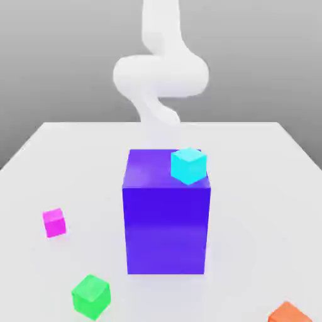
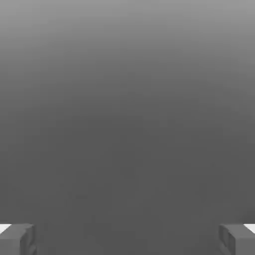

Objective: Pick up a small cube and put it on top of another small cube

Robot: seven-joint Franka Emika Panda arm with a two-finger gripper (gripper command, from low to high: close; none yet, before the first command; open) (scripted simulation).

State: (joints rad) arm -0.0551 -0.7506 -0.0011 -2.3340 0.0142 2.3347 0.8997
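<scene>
Magenta-pink small cube point(image 1: 54, 222) is our quarry, though we start with the biggest thing in view. That is the white tabletop point(image 1: 264, 188), which carries everything. Next in size is the tall blue-violet block point(image 1: 166, 217) at its middle, with a cyan cube point(image 1: 188, 165) perched on its top near the corner toward the exterior view's right. A green cube point(image 1: 91, 296) lies close to the front edge, an orange cube point(image 1: 288, 313) sits cut off at the front corner on the exterior view's right, and the small cube rests alone on the tabletop, well apart from the block on the exterior view's left.

We judge the task to be at its very start: nothing is lifted and no small cube is stacked on another. The next move, as we see it, calls for carrying the jaws across and down over the small cube, squared to its faces.

White arm point(image 1: 160, 75) rises behind the block, folded high and far from every cube. In the hand view the gripper point(image 2: 127, 239) has its jaws spread wide with nothing between them.
</scene>
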